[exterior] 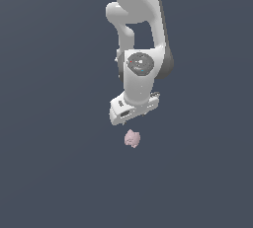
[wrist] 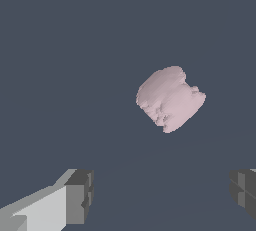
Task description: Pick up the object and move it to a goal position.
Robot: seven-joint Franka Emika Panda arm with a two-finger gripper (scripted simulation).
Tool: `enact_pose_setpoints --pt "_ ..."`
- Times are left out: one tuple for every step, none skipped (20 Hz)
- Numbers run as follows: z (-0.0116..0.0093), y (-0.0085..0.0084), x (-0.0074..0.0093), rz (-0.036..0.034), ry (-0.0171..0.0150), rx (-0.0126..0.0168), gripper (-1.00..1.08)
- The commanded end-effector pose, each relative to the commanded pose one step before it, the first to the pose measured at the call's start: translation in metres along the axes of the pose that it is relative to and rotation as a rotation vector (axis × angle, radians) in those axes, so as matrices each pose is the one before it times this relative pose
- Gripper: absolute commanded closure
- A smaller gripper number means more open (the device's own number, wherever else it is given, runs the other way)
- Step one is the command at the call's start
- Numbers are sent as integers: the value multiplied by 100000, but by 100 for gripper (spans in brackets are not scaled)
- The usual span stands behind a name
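The object [exterior: 132, 138] is a small pale pink lumpy blob lying on the dark grey floor, just below the white arm's hand in the exterior view. The wrist view shows the object [wrist: 170, 98] apart from the fingers, beyond them and not between them. My gripper [wrist: 161, 195] is open, with one dark pad [wrist: 80, 195] and the other pad [wrist: 244, 191] standing wide apart and nothing between them. In the exterior view the hand [exterior: 132, 107] hides the fingertips.
The white arm [exterior: 141, 34] reaches down from the top of the exterior view. A flat dark grey floor [exterior: 54, 163] surrounds the object on every side.
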State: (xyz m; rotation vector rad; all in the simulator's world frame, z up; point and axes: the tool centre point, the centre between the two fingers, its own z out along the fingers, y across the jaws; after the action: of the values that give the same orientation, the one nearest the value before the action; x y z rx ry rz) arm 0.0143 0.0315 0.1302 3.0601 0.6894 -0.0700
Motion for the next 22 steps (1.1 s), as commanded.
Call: enact_pose_setpoints --pt "296 244 482 -7072 268 -198 -92" --pt "118 109 182 -2780 111 -74 -92" --pt "119 115 177 -2775 113 -73 -92" --pt "119 119 173 -2772 116 -73 -92" --pt "120 124 168 -2767 119 -72 -92" --pt "120 129 164 -2763 122 -72 -92" --pt "121 134 159 -2758 124 -72 -92" --pt "121 138 154 -2754 127 -72 -92" --pt "121 142 148 -2749 130 -73 -92" --pt "122 147 143 -2744 133 -74 -92" --pt "122 150 138 -2740 137 -75 -92" --pt "122 155 132 -2735 140 -76 -92" --pt "123 158 126 -2730 143 -78 -92" --pt "123 162 120 -2726 146 -80 -92" --pt "123 165 114 -2720 149 -82 -92" --pt "123 168 108 -2715 151 -85 -92" --pt "122 169 100 -2674 152 -86 -92" --pt "116 164 89 -2546 148 -85 -92" --pt "110 157 80 -2406 142 -83 -92" --pt "104 150 70 -2264 136 -81 -92" --pt "98 142 61 -2123 129 -79 -92" --pt "91 134 53 -1983 122 -76 -92"
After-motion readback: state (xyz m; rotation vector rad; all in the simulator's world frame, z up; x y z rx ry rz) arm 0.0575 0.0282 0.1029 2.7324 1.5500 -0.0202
